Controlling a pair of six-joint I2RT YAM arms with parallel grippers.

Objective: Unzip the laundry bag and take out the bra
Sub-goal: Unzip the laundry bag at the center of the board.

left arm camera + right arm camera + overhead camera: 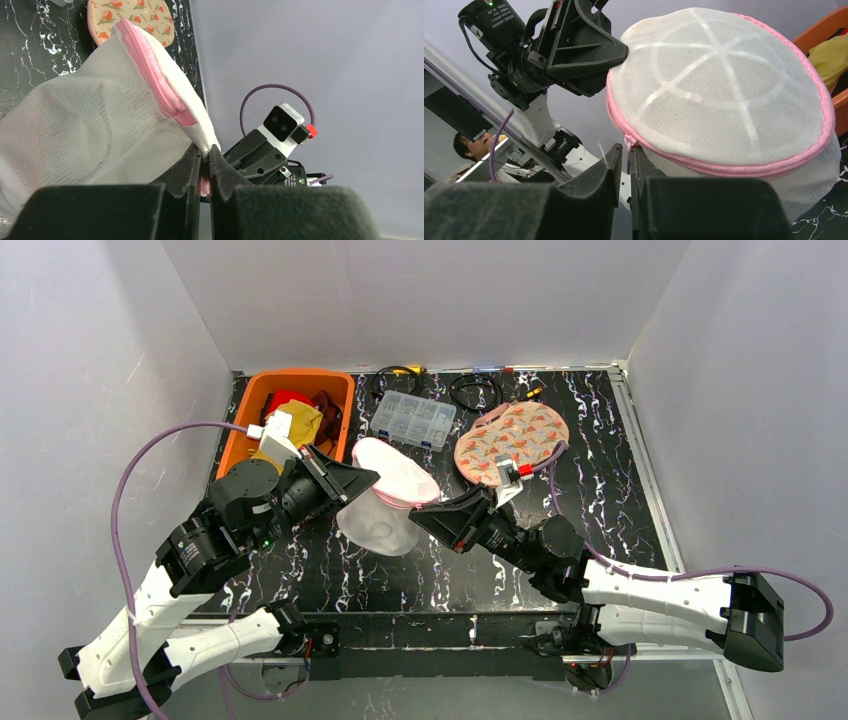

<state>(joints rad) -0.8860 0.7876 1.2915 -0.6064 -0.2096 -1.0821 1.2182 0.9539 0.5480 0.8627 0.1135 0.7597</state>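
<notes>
The laundry bag (390, 502), white mesh with a pink zipper, hangs lifted off the black marbled table between both arms. My left gripper (370, 478) is shut on the bag's rim; in the left wrist view its fingers (205, 151) pinch white fabric and pink trim. My right gripper (416, 516) sits at the bag's lower right side. Seen from the right wrist, the zipper (724, 169) is closed and its pink pull (628, 154) hangs in the narrow gap between my right gripper's (625, 151) fingers, against one of them. No bra shows through the mesh.
An orange bin (240, 430) of clothes stands at the back left. A clear compartment box (413, 420) and black cables (475, 390) lie at the back. A floral padded piece with a pink rim (512, 440) lies right of the bag. White walls enclose the table.
</notes>
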